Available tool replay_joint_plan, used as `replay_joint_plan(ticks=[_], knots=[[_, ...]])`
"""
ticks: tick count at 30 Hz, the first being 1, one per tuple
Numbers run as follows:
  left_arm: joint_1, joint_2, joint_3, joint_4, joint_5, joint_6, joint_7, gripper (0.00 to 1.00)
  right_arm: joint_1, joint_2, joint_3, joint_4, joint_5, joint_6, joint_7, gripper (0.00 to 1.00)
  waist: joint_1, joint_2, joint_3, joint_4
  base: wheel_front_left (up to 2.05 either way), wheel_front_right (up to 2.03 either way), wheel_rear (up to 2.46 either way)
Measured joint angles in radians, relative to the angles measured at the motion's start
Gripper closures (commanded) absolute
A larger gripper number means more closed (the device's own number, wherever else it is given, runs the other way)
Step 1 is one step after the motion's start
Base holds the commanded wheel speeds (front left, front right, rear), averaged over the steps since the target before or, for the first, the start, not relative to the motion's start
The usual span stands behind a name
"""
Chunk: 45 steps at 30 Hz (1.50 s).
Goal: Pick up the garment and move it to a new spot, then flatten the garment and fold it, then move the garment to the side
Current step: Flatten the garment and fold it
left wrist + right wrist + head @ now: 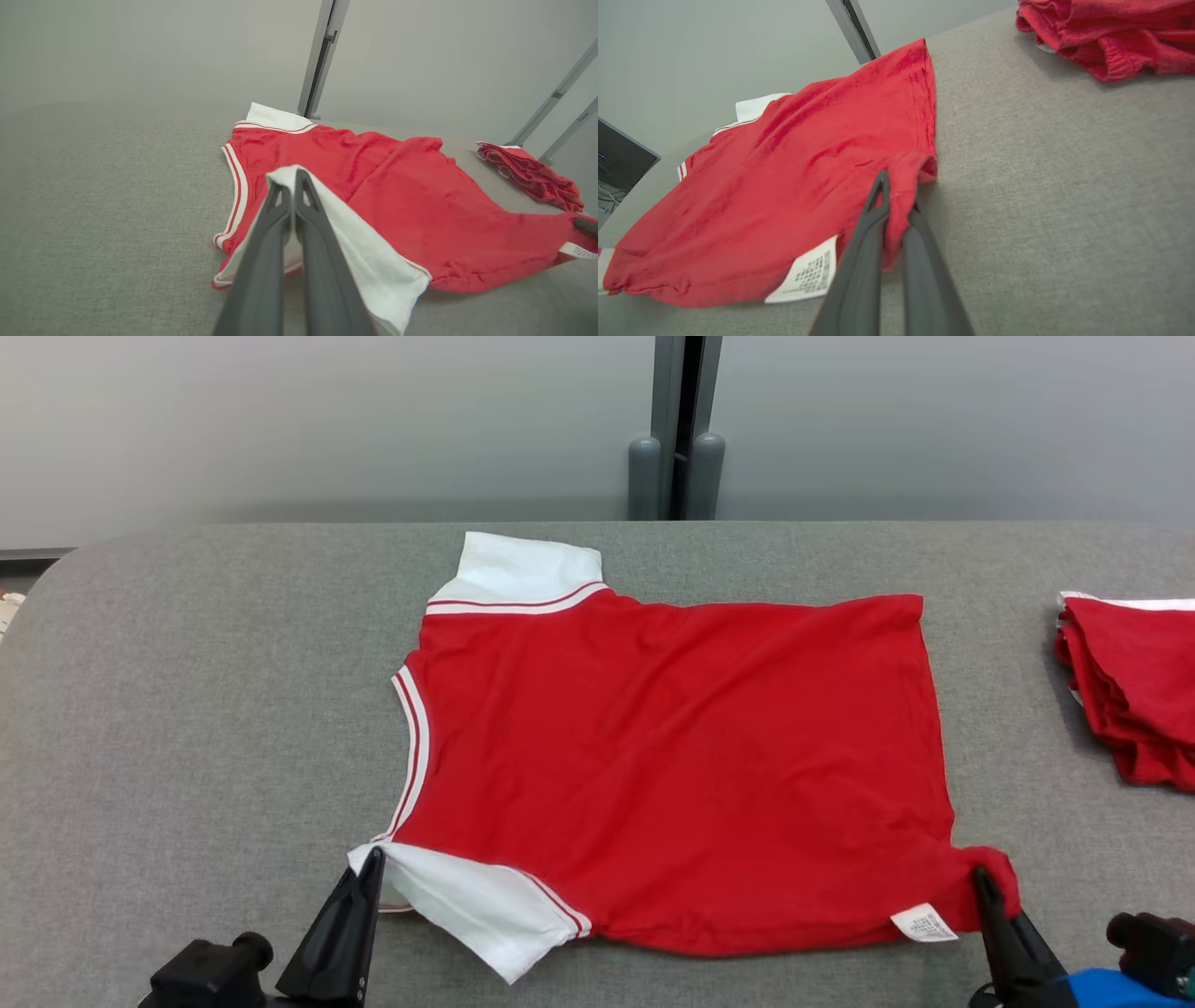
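Note:
A red T-shirt (pixel 672 756) with white sleeves and striped trim lies spread on the grey table (pixel 187 728). My left gripper (pixel 373 859) is shut on the near white sleeve (pixel 467 905) at the shirt's lower left corner; the left wrist view shows the sleeve (pixel 369 256) pinched between its fingers (pixel 280 210). My right gripper (pixel 982 877) is shut on the bunched red hem corner (pixel 990 868) at the lower right, beside the white care label (pixel 924 924). The right wrist view shows red cloth (pixel 901 186) clamped between those fingers (pixel 878 200).
A pile of folded red garments (pixel 1134 691) sits at the table's right edge, also in the right wrist view as a red pile (pixel 1106 32). A grey post (pixel 677 429) stands behind the table's far edge. Bare grey surface lies left of the shirt.

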State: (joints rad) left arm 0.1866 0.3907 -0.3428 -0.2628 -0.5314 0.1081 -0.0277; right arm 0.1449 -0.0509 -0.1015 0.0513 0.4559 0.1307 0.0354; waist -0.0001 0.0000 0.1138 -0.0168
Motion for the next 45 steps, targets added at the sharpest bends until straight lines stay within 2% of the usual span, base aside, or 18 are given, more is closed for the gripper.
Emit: replay_joint_plan(ticks=[3, 6, 14, 19, 27, 29, 30, 31, 32, 33, 39, 45], knots=[[-0.035, -0.002, -0.009, 0.083, -0.004, -0.024, -0.010, 1.00, -0.045, 0.001, 0.010, 0.071, -0.004, 0.000, 0.008, 1.00, 0.0000, 0.0000, 0.011, 0.001, 0.00, 0.00, 0.00], [-0.096, -0.029, -0.019, 0.165, -0.005, -0.043, -0.037, 1.00, -0.084, 0.000, 0.002, 0.152, -0.029, 0.000, -0.005, 1.00, 0.0001, 0.0000, 0.024, 0.007, 0.00, 0.00, 0.00], [-0.298, -0.081, -0.043, 0.318, 0.026, -0.088, -0.101, 1.00, -0.172, 0.001, 0.014, 0.212, -0.033, 0.000, -0.050, 1.00, 0.0001, 0.0000, 0.052, 0.010, 0.00, 0.00, 0.00], [-0.451, -0.122, -0.073, 0.472, 0.070, -0.109, -0.147, 1.00, -0.264, 0.001, -0.005, 0.268, -0.048, 0.000, -0.089, 1.00, 0.0002, 0.0000, 0.088, -0.004, 0.00, 0.00, 0.00], [-0.580, -0.163, -0.064, 0.600, 0.105, -0.114, -0.214, 1.00, -0.317, 0.001, 0.003, 0.323, -0.045, 0.000, -0.140, 1.00, 0.0002, 0.0000, 0.125, -0.008, 0.00, 0.00, 0.00], [-0.597, -0.172, -0.060, 0.635, 0.112, -0.114, -0.222, 1.00, -0.327, 0.001, 0.013, 0.334, -0.042, 0.000, -0.152, 0.55, 0.0002, 0.0000, 0.131, -0.009, 0.00, 0.00, 0.00], [-0.605, -0.175, -0.057, 0.650, 0.115, -0.114, -0.224, 1.00, -0.332, 0.001, 0.018, 0.337, -0.041, 0.000, -0.158, 0.00, 0.0002, 0.0000, 0.133, -0.010, 0.00, 0.00, 0.00], [-0.612, -0.179, -0.051, 0.662, 0.119, -0.110, -0.229, 0.87, -0.336, 0.001, 0.021, 0.340, -0.041, 0.000, -0.170, 0.00, 0.0002, 0.0000, 0.134, -0.011, 0.00, 0.00, 0.00], [-0.618, -0.185, -0.039, 0.671, 0.119, -0.108, -0.230, 0.55, -0.340, 0.001, 0.023, 0.341, -0.041, 0.000, -0.180, 0.00, 0.0002, 0.0000, 0.135, -0.012, 0.00, 0.00, 0.00], [-0.622, -0.191, -0.027, 0.673, 0.121, -0.107, -0.231, 0.01, -0.344, 0.001, 0.025, 0.341, -0.041, 0.000, -0.191, 0.00, 0.0002, 0.0000, 0.135, -0.013, 0.00, 0.00, 0.00], [-0.604, -0.225, 0.061, 0.613, 0.172, -0.109, -0.234, 0.00, -0.348, 0.001, 0.028, 0.323, -0.038, 0.000, -0.231, 0.00, 0.0002, 0.0000, 0.126, -0.017, 0.00, 0.00, 0.00], [-0.526, -0.257, 0.148, 0.550, 0.214, -0.145, -0.234, 0.00, -0.342, 0.001, -0.006, 0.254, -0.064, 0.000, -0.258, 0.00, 0.0001, 0.0000, 0.101, -0.016, 0.00, 0.00, 0.00]])
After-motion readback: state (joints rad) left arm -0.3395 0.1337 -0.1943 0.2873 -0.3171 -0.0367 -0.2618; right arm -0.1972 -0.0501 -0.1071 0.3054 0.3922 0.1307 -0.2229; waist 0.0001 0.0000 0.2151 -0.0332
